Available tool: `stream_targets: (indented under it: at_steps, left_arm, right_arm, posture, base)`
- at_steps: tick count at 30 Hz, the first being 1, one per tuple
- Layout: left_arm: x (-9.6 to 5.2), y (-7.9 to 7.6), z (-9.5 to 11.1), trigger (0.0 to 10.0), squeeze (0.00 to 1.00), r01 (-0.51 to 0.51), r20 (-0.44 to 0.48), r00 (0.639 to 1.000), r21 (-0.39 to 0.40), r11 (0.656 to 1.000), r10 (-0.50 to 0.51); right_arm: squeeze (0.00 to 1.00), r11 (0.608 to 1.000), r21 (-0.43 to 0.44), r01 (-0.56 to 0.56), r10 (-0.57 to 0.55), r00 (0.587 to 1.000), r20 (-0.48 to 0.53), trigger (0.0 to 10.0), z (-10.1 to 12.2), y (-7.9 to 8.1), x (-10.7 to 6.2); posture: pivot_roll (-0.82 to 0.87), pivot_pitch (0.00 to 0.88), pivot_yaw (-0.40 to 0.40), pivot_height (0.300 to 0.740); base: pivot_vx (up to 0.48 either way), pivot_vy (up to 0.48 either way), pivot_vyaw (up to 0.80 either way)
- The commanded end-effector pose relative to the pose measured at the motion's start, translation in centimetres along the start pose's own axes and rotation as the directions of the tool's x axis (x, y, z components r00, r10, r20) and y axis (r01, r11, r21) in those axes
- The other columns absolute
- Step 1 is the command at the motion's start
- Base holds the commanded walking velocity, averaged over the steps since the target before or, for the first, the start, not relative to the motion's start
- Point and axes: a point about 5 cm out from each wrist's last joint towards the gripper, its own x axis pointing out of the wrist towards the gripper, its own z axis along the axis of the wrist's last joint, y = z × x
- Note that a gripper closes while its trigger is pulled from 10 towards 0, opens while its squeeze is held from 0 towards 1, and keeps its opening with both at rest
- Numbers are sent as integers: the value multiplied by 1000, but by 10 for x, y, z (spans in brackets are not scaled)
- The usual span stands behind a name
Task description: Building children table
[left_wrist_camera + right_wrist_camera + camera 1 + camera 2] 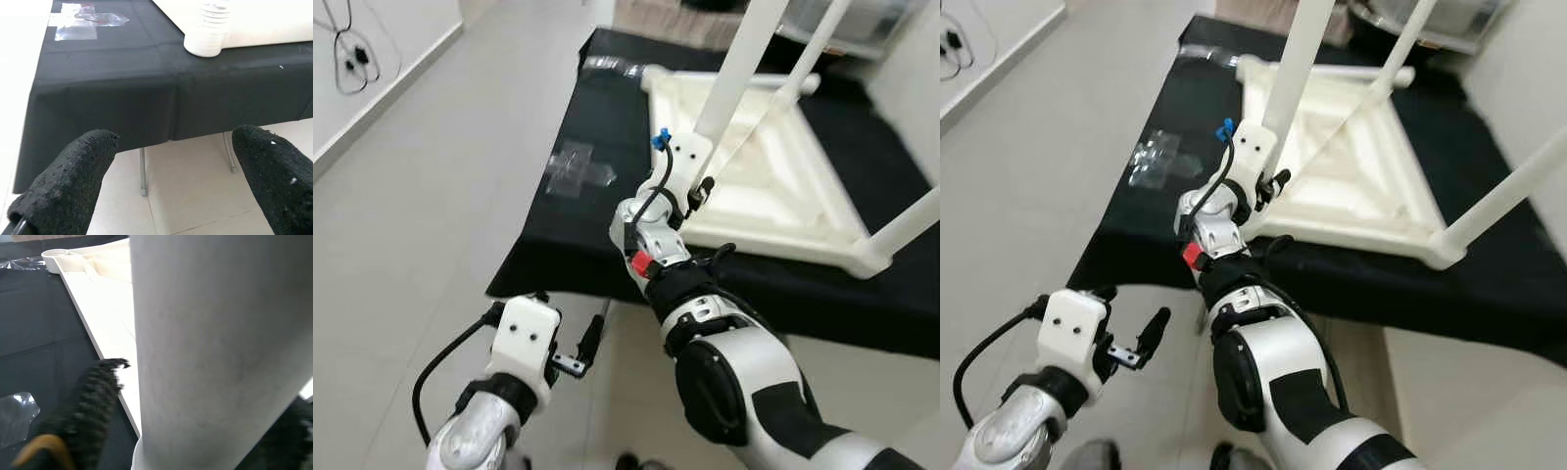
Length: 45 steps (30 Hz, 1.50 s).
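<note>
1. Our right gripper (702,191) is open around a cream plastic table leg (736,70) standing in the near corner of the upturned cream plastic tabletop (773,186) on the black-clothed worktop (558,235).
2. Our left gripper (589,343) hangs wide apart, holding nothing, in front of the worktop edge.
3. Risk (our judgement): a tilted leg could jam, or pushing could slide the unbraced tabletop.

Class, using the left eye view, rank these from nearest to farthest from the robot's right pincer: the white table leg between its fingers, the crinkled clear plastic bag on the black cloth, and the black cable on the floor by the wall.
1. White table leg: between the right pincer's open fingers.
2. Clear plastic bag: on the black cloth, to the pincer's left.
3. Black cable: far left, on the floor by the wall.
</note>
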Motion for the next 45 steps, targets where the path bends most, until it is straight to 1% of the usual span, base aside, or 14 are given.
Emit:
stream_targets:
  at_steps: [1, 4, 5, 22, 25, 28, 35, 37, 38, 39, 41, 42, 43, 45]
  left_arm:
    - [0, -3, -3, 10000, 0, 12, -6, 1000, -4, 1000, -12]
    - [0, -3, -3, 10000, 0, 14, -6, 1000, -1, 1000, -14]
    - [1, -3, -3, 10000, 0, 15, -6, 1000, 0, 1000, -15]
    - [4, -2, -6, 10000, 0, 12, -6, 1000, -5, 1000, -12]
    - [4, -2, -6, 10000, 0, 16, -1, 1000, 1, 1000, -16]
    - [4, -2, -6, 10000, 0, 16, 0, 1000, 3, 1000, -16]
    - [3, -3, -7, 10000, 0, 17, -1, 1000, 2, 1000, -17]
    - [3, -3, -7, 10000, 0, 17, -1, 1000, 2, 1000, -17]
    - [3, -3, -7, 10000, 0, 17, 1, 1000, 1, 1000, -17]
    - [3, -3, -6, 10000, 0, 18, 1, 1000, 2, 1000, -18]
    - [3, -3, -6, 10000, 0, 18, 1, 1000, 2, 1000, -18]
    - [3, -2, -6, 10000, 0, 17, 3, 1000, 3, 1000, -17]
    - [3, -2, -6, 10000, 0, 17, 3, 1000, 3, 1000, -17]
    - [3, -2, -6, 10000, 0, 17, 3, 1000, 4, 1000, -17]
  right_arm:
    - [1000, 1000, 28, -6, 6, 1000, 7, 10000, 5, -1, 3]
    - [988, 997, 58, -54, 53, 998, 12, 10000, 7, 3, 0]
    - [0, 994, 63, -86, 85, 996, 24, 10000, 9, 5, -1]
    - [0, 917, -67, -392, 394, 873, 288, 10000, 32, -28, 19]
    - [0, 818, -95, -567, 564, 760, 323, 10000, 37, -37, 26]
    - [0, 801, -88, -592, 585, 744, 323, 10000, 37, -37, 26]
    - [0, 669, -113, -735, 725, 612, 316, 10000, 52, -42, 38]
    - [0, 669, -113, -735, 725, 612, 316, 10000, 52, -42, 38]
    - [0, 544, -118, -831, 822, 500, 271, 10000, 59, -40, 42]
    - [0, 494, -132, -859, 856, 454, 249, 10000, 61, -39, 43]
    - [0, 494, -132, -859, 856, 454, 249, 10000, 61, -39, 43]
    - [0, 413, -144, -899, 901, 380, 207, 10000, 64, -39, 45]
    - [0, 413, -144, -899, 901, 380, 207, 10000, 64, -39, 45]
    - [0, 319, -124, -940, 941, 297, 163, 10000, 65, -36, 44]
  posture:
    - [158, 208, -149, 740]
    - [155, 206, -145, 740]
    - [155, 206, -145, 740]
    - [141, 184, -139, 740]
    - [143, 174, -140, 740]
    - [143, 174, -140, 740]
    - [148, 174, -139, 740]
    - [148, 174, -139, 740]
    - [150, 176, -142, 740]
    - [152, 179, -145, 740]
    - [152, 179, -145, 740]
    - [152, 179, -145, 740]
    - [152, 179, -145, 740]
    - [152, 179, -145, 740]
  base:
    - [0, 0, 0]
    - [0, 0, 0]
    - [0, 0, 0]
    - [0, 0, 0]
    - [0, 0, 0]
    - [0, 0, 0]
    - [0, 0, 0]
    - [0, 0, 0]
    - [0, 0, 0]
    - [0, 0, 0]
    - [0, 0, 0]
    - [0, 0, 0]
    - [0, 0, 0]
    - [0, 0, 0]
